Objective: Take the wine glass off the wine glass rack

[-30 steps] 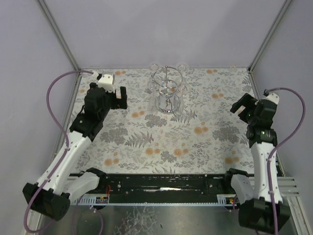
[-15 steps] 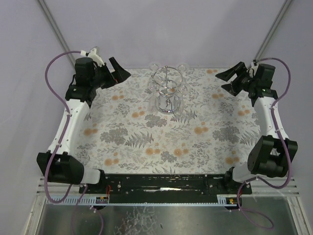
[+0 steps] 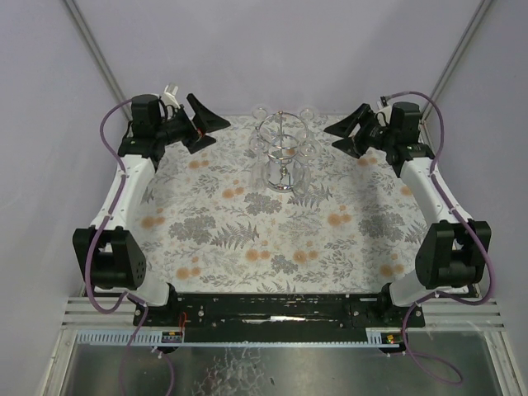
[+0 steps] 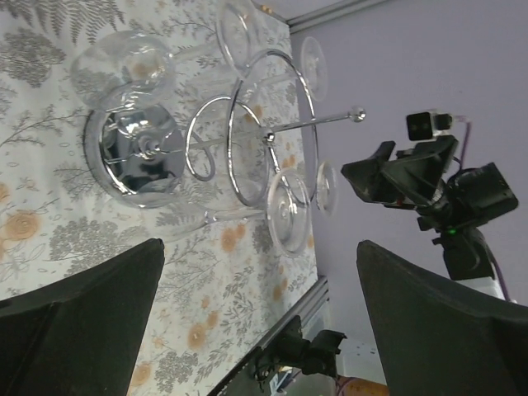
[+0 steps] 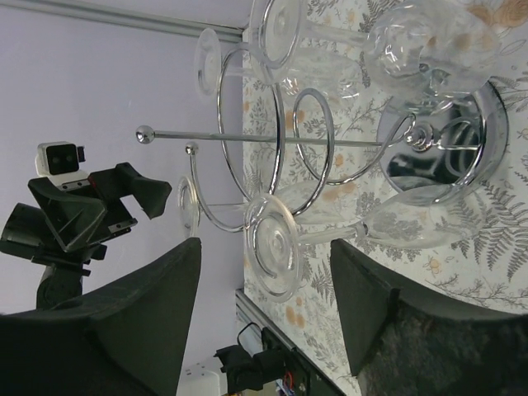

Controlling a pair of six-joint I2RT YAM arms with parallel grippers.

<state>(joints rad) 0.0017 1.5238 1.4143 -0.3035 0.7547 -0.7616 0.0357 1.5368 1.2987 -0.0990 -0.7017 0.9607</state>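
Floral tablecloth [image 3: 247, 239]; I see wine glass rack [image 3: 283, 157] at 12 o'clock, wine glass [image 5: 272, 247] hanging. Left gripper [image 3: 210, 130] at rack's 9, right gripper [image 3: 334, 139] at 3, jaws spread.

Top external: fixed high, above and behind arm bases, faced down and forward toward far wall. Took in whole table [image 3: 247, 247], with wine glass rack [image 3: 283, 157] small at far centre.

Left wrist: view rolled sideways, looked from left across table, fairly near wine glass rack [image 4: 239, 157]. Left gripper [image 4: 260, 247] spread wide at bottom corners.

Right wrist: same from right, nearer, wine glass rack [image 5: 346, 140] filling frame. Right gripper [image 5: 266, 243] spread wide at bottom.

Wrist views faced each other: each showed opposite gripper beyond rack. All three shared rack and floral cloth around it.
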